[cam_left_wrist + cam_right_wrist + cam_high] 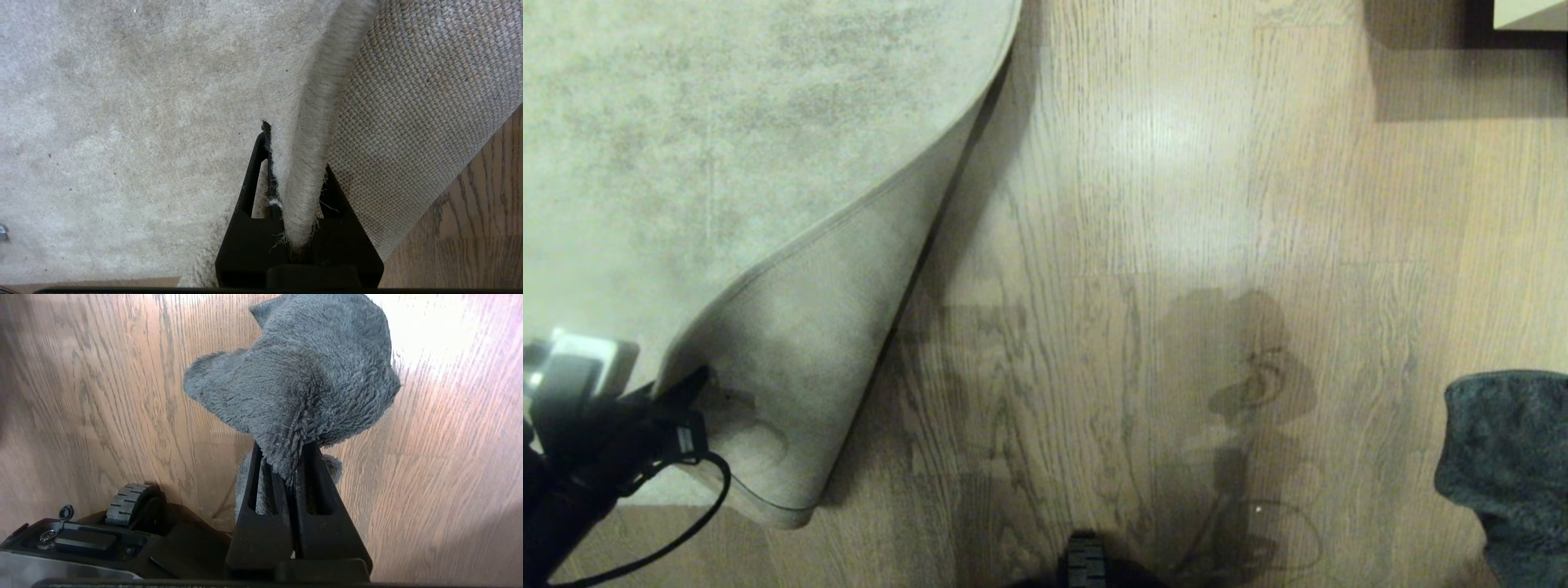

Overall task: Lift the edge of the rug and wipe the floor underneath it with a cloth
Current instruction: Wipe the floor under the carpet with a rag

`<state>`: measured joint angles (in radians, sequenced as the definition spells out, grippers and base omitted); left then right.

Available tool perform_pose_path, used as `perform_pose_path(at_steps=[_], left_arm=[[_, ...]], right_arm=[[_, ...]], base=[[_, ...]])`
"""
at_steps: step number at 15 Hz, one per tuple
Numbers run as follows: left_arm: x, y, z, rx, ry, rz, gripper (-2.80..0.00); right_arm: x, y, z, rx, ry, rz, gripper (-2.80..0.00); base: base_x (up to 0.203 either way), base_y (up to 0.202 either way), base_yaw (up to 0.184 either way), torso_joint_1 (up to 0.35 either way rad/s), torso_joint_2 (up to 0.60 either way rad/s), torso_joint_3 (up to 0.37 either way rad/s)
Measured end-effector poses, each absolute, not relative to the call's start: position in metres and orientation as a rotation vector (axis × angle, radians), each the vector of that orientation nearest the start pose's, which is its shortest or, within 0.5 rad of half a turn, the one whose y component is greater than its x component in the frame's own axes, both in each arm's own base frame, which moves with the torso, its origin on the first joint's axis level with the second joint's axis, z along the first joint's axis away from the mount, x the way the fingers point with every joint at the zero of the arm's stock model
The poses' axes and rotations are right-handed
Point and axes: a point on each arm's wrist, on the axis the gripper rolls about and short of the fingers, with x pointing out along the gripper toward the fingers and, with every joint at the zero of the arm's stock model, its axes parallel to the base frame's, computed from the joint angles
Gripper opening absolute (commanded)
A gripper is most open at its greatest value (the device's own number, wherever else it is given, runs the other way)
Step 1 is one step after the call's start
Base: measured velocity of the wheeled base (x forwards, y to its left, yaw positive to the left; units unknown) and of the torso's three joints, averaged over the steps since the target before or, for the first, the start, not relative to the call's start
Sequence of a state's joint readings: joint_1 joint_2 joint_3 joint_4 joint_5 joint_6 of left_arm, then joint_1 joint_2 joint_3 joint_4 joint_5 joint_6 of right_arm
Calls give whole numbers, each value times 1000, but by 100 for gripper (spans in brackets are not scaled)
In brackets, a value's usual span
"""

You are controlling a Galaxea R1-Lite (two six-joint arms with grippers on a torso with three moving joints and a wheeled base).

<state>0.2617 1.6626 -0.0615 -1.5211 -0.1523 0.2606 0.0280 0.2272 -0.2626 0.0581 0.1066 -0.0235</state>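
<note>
Robot base (pixel 102 535) at near edge, wheel (pixel 1086 562) just visible, sitting on the floor (pixel 1143 188).

Left tool (pixel 296 179) low at near left, clamped tight on the rug (pixel 686 139) corner; bound edge pinched between both fingers (pixel 251 175). Black cable (pixel 678 535) looping off the left arm toward the near edge.

Right tool (pixel 282 465) at near right, closed tight on the cloth (pixel 298 375); fuzzy grey-teal bundle bunched above the fingertips, hanging over bare planks. In head view only the cloth (pixel 1511 465) visible at right edge, tool itself out of frame there.

Rug corner lifted and folded back toward the left, tan woven backing (pixel 421 102) facing up and right, pile side (pixel 122 122) flat beneath. Fold runs diagonally from near left up to far centre. Rest of rug flat across far left.

Exposed floor next to the fold, centre to right, with glare patch farther out and arm shadows nearer. Cloth well apart from the rug.

Far right corner: dark shadowed strip and pale furniture edge (pixel 1531 12), can't identify.
</note>
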Motion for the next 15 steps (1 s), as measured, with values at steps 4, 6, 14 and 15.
perform_pose_path(at_steps=[4,6,14,15], left_arm=[[193,48,114,244,89,99,-280],[193,48,114,246,89,99,-280],[193,48,114,246,91,98,-280],[192,48,113,245,95,98,-280]], right_arm=[[-3,2,159,-28,37,142,-280],[4,3,163,-30,44,148,-280],[38,6,179,-56,80,236,-280],[42,6,181,-62,91,252,-280]], base=[[0,0,0,0,0,0],[0,0,0,0,0,0],[0,0,0,0,0,0],[0,0,0,0,0,0]])
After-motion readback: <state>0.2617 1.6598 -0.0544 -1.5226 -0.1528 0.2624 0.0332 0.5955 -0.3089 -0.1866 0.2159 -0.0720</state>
